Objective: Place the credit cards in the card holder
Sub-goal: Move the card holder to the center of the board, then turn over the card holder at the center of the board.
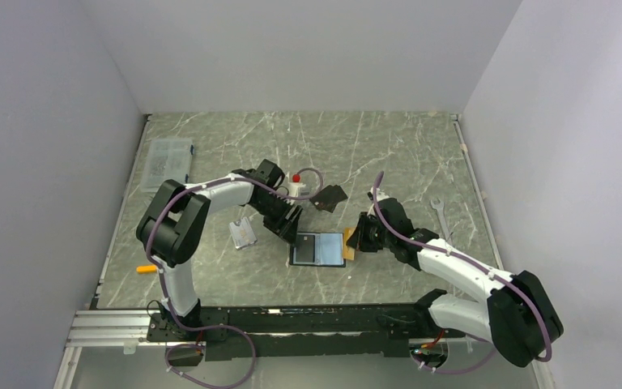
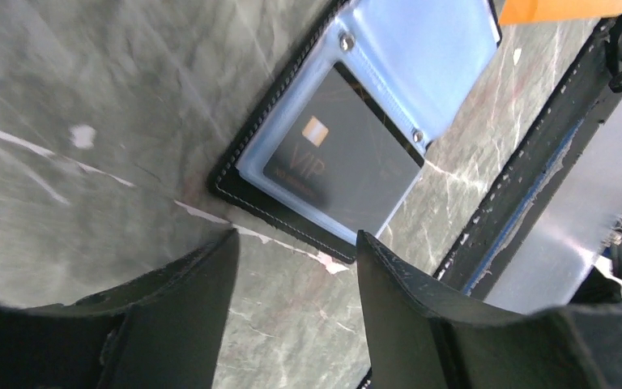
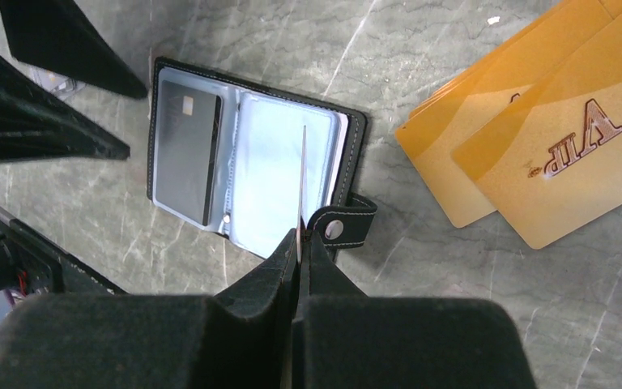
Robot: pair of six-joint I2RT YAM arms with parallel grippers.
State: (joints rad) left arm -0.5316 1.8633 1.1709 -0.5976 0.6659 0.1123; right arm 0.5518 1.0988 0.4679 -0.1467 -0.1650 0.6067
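Note:
The card holder (image 1: 317,249) lies open on the table, its clear pockets facing up. A black credit card (image 2: 342,159) sits in its left pocket. My left gripper (image 2: 296,243) is open and holds nothing, just off the holder's far-left corner (image 1: 289,224). My right gripper (image 3: 300,235) is shut on a thin card (image 3: 303,182), seen edge-on above the right pocket; its colour does not show. Several orange credit cards (image 3: 534,138) lie overlapped on the table right of the holder's snap tab (image 3: 342,224). Black cards (image 1: 330,197) lie behind the holder.
A clear plastic sleeve (image 1: 243,233) lies left of the holder. A clear box stands at the far left, a white bottle with a red cap (image 1: 296,185) behind my left arm, a wrench (image 1: 440,217) at right, and a small orange item (image 1: 146,268) near the left edge.

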